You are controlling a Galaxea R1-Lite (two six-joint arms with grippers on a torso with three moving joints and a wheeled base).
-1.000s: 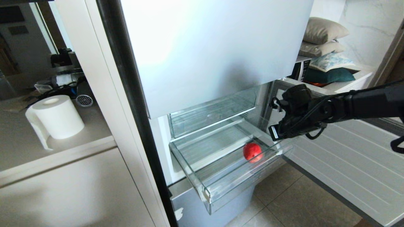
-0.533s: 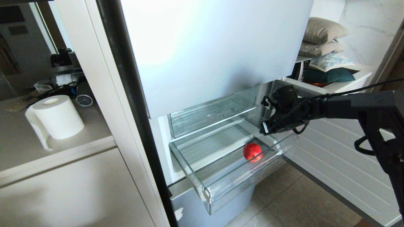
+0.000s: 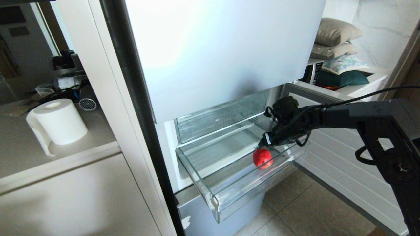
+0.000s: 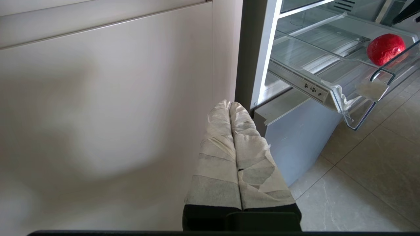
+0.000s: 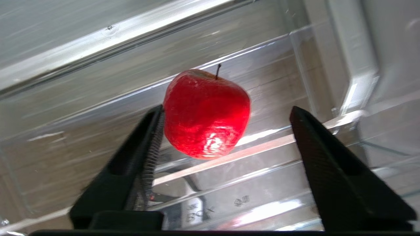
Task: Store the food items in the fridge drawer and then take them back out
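Note:
One of the food items, a red apple [image 3: 262, 158], rests inside the pulled-out clear fridge drawer [image 3: 215, 200], near its right front corner. My right gripper [image 3: 264, 143] hovers just above and behind the apple, pointing down into the drawer. In the right wrist view its black fingers [image 5: 144, 147] stand wide apart, the right gripper [image 5: 226, 109] open, with the apple [image 5: 206, 113] ahead between them and close to one finger. My left gripper [image 4: 229, 104] is parked low beside the cabinet, its taped fingers pressed shut on nothing. From there the apple [image 4: 385, 49] shows in the drawer [image 4: 328, 95].
A taller clear drawer [image 3: 220, 118] sits above the open one, under the shut upper fridge door [image 3: 223, 49]. The lower door [image 3: 354, 164] swings open at the right. A paper roll [image 3: 59, 121] stands on the counter at left. Tiled floor [image 3: 311, 209] lies below.
My right arm has reached leftward and down, carrying the gripper from the drawer's right side to just over the apple. The apple and drawer have not moved.

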